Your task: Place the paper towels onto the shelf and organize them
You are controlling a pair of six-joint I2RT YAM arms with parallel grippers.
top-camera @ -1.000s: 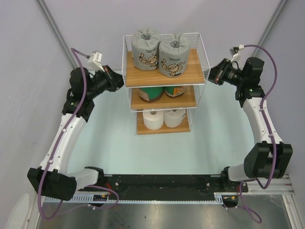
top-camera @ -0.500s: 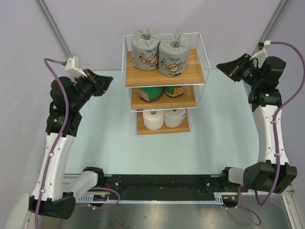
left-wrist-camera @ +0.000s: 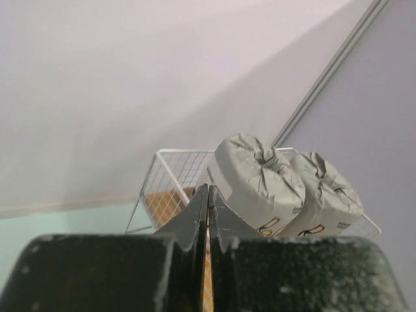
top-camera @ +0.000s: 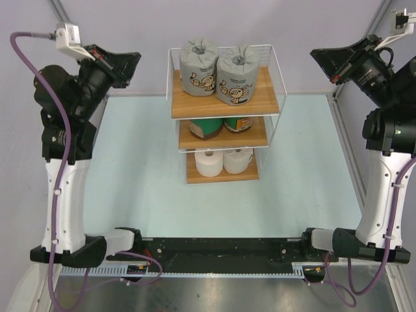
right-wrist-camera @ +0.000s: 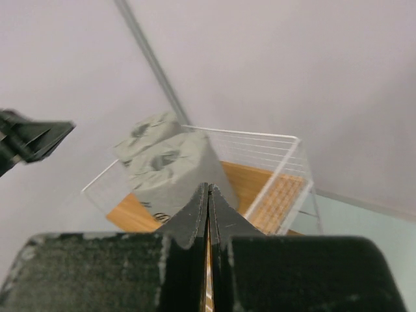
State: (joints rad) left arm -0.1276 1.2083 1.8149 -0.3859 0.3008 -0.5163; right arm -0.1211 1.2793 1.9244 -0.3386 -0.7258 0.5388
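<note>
The shelf [top-camera: 268,101] stands at the table's far middle. Two grey cartoon-print rolls [top-camera: 220,71] stand on its top board, two dark green cans [top-camera: 222,125] on the middle board, two white rolls [top-camera: 222,162] on the bottom board. My left gripper [top-camera: 133,60] is shut and empty, raised high to the left of the shelf. My right gripper [top-camera: 316,56] is shut and empty, raised high to its right. The left wrist view shows the grey rolls [left-wrist-camera: 283,185] beyond the shut gripper [left-wrist-camera: 207,190]. The right wrist view shows them [right-wrist-camera: 166,162] beyond its shut gripper [right-wrist-camera: 208,188].
The pale green table top [top-camera: 143,182] spreads around the shelf. Lilac walls close in behind and at both sides. The arm bases sit on a black rail [top-camera: 221,250] at the near edge. The left gripper [right-wrist-camera: 36,140] shows in the right wrist view.
Both arms have pulled back from the shelf's sides and risen, the left one up and to the left, the right one up and to the right. The rolls have not moved.
</note>
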